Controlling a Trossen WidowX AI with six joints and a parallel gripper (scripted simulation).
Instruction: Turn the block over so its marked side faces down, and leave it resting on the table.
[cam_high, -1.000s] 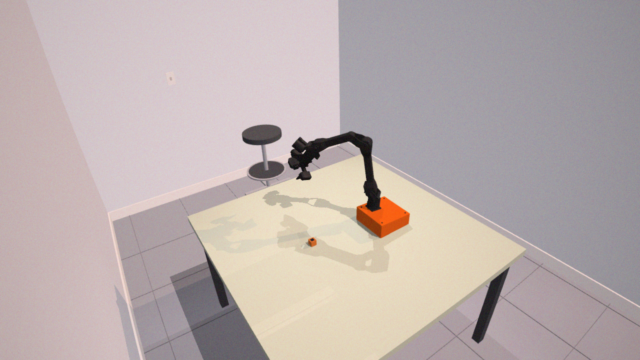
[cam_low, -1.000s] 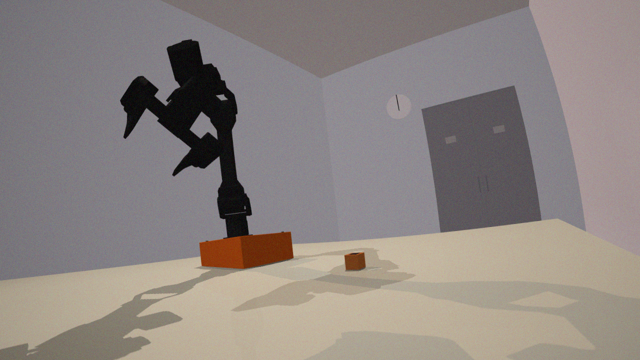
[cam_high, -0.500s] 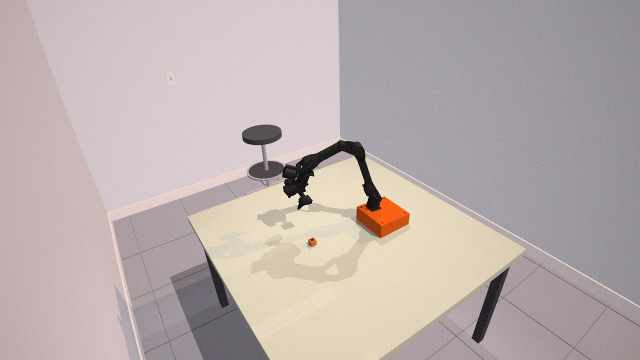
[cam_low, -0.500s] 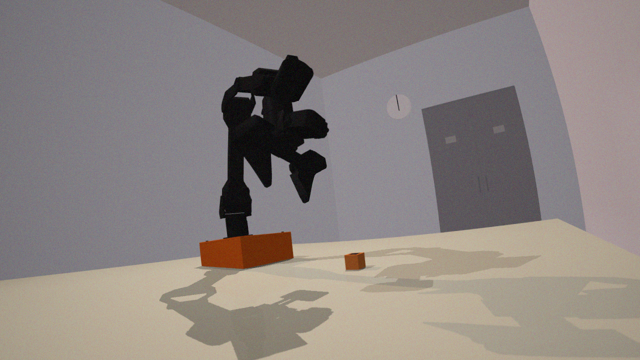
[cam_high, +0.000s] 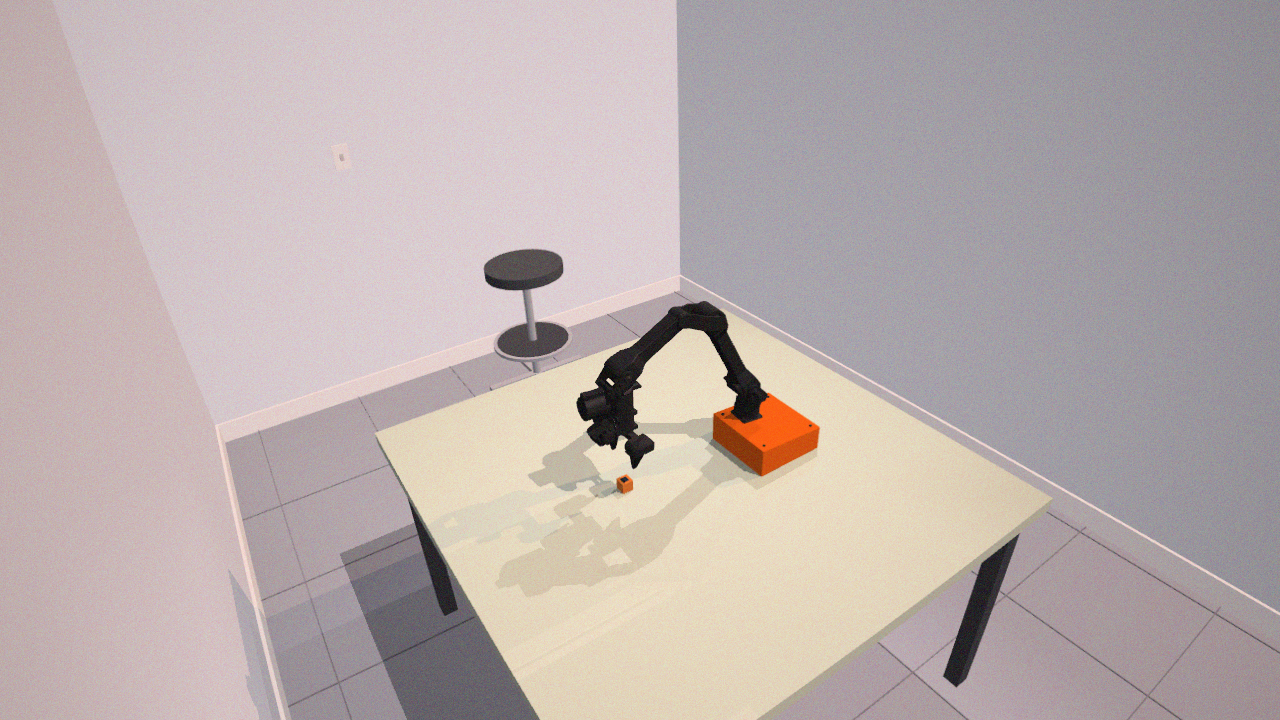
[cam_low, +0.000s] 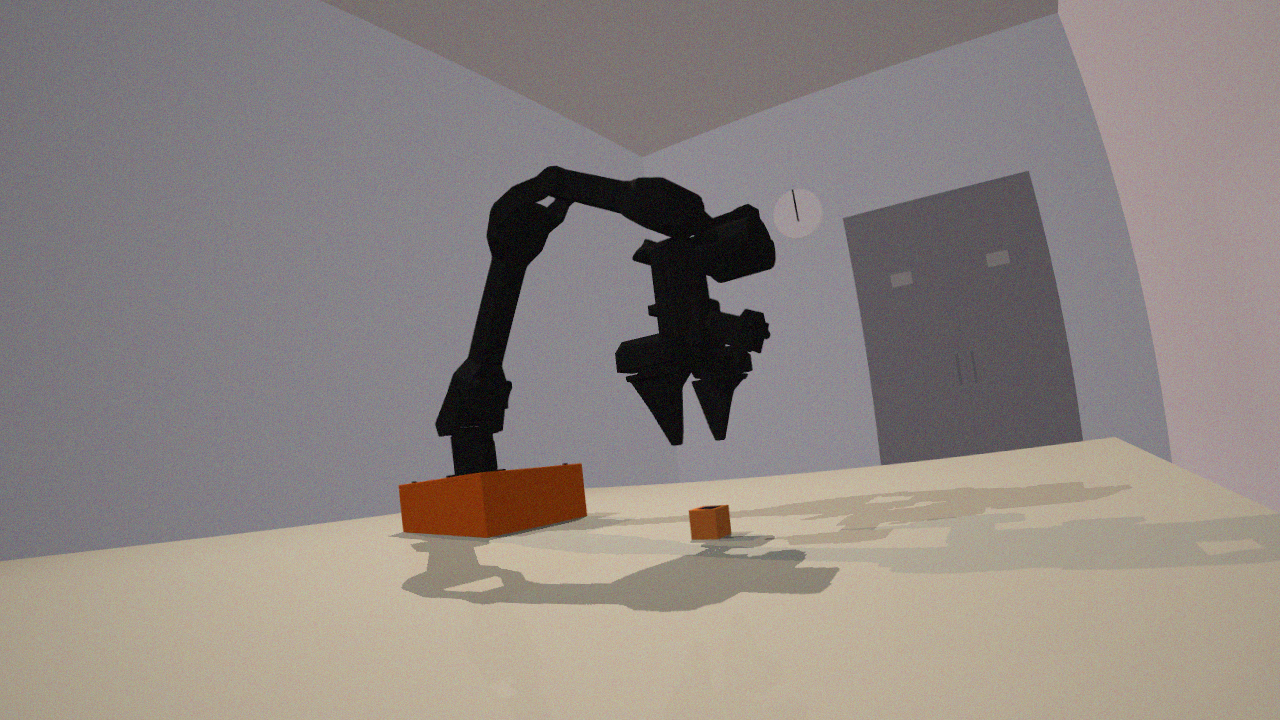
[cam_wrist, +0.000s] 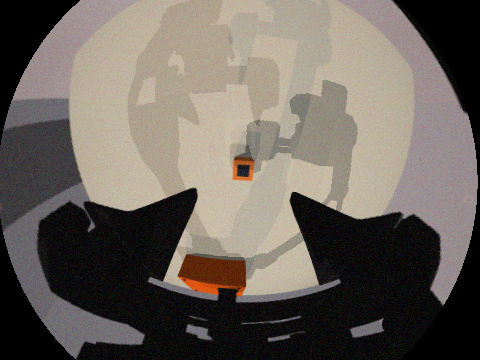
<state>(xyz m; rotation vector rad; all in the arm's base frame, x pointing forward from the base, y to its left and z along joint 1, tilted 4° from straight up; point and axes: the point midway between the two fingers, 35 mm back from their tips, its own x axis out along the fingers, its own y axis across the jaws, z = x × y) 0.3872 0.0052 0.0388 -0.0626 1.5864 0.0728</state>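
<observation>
The small orange block (cam_high: 624, 486) (cam_low: 708, 524) (cam_wrist: 243, 171) rests flat on the pale table (cam_high: 805, 555) (cam_low: 537, 662) (cam_wrist: 375, 65). Its marked side, with a dark square, faces up, seen most clearly in the wrist view. My gripper (cam_high: 624, 455) (cam_low: 698, 441) (cam_wrist: 244, 195) is open and empty. It points down and hangs above the block with a visible gap between fingertips and block in the exterior view. In the wrist view the block lies just beyond the fingertips, near the middle between them. The block's underside is hidden.
The arm stands on a large orange base (cam_high: 766, 434) (cam_low: 528, 503) (cam_wrist: 215, 270) on the table, behind the gripper. Arm shadows fall around the block. A dark stool (cam_high: 523, 268) stands on the floor beyond the table.
</observation>
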